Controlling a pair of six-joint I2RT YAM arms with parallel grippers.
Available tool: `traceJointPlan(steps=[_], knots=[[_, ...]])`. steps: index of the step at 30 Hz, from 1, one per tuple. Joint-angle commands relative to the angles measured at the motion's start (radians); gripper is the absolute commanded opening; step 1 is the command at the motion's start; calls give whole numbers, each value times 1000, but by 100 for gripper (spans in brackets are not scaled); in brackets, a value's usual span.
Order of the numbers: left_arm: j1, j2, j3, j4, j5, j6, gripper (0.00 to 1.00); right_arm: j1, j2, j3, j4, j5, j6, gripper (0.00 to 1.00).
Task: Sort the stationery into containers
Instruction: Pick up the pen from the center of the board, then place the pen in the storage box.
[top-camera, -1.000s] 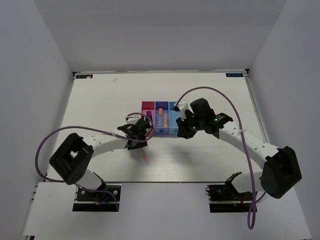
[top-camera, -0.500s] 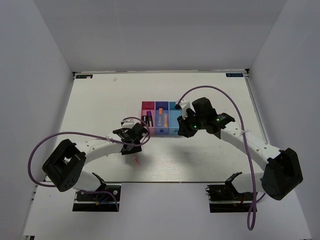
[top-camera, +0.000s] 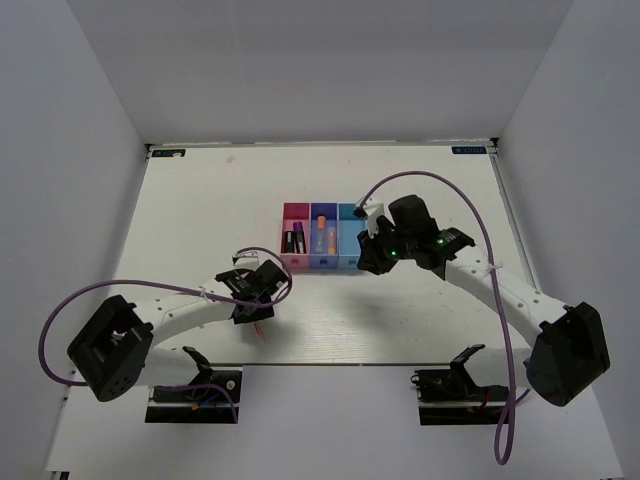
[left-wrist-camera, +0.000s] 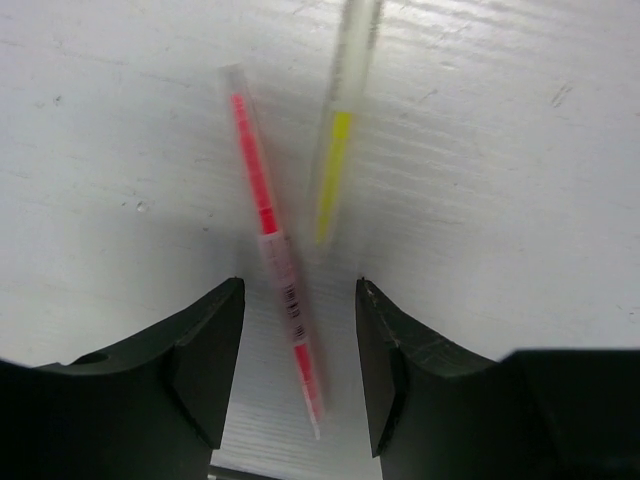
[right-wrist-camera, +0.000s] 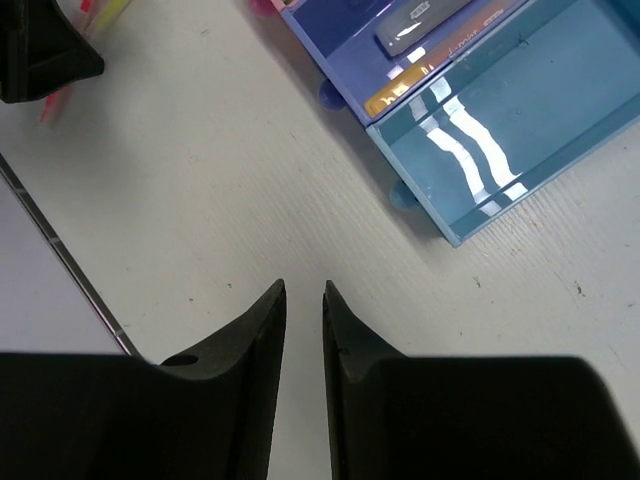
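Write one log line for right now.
left gripper: open over red-pink pen | right gripper: nearly shut, empty, near teal bin | pale-yellow pen: on table

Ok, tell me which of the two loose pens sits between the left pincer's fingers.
The red-pink pen: its near end runs into the open left pincer, while the pale-yellow pen beside it stops short of the fingertips.

The left arm (top-camera: 185, 303) and right arm (top-camera: 500, 285) are built of white links joined by bulky black housings. A purple cable (top-camera: 415, 174) is looped along each. Curved, matte black fingers (left-wrist-camera: 205, 355) are fitted.
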Motion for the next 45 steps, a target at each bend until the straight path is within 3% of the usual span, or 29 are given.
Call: traceJointPlan(steps=[1, 5, 11, 16, 19, 22, 23, 25, 27, 28, 36, 45], knots=[[-9, 18, -20, 31, -1, -21, 57, -13, -44, -10, 30, -10, 9, 25], [-10, 31, -36, 41, 3, -33, 47, -20, -49, -11, 29, -13, 10, 25], [-27, 9, -77, 18, 5, -60, 15, -33, -53, -13, 32, -23, 13, 25], [-62, -43, -71, -55, -9, -67, 1, -44, -62, -16, 30, -35, 17, 25], [-87, -96, -37, -112, -27, -60, 0, -52, -66, -16, 30, -35, 15, 25], [-138, -138, 52, -170, -50, -27, 0, -55, -56, -20, 32, -15, -5, 51], [-150, -144, 122, -170, -55, -15, 0, -53, -52, -13, 30, 23, -3, 68], [-158, -132, 173, -154, -61, 49, 0, -55, -26, 10, 13, 152, -2, 68], [-158, -101, 278, -108, -56, 122, 0, -64, -3, 22, 1, 285, 15, 14], [-156, -87, 332, -66, -47, 143, 0, -67, -4, 32, 0, 310, 23, 0], [-124, 292, 723, 83, 11, 242, 0, -139, -19, 21, 53, 606, 118, 1], [-57, 613, 1072, 161, 118, 292, 0, -230, -67, -13, 78, 556, 150, 5]])
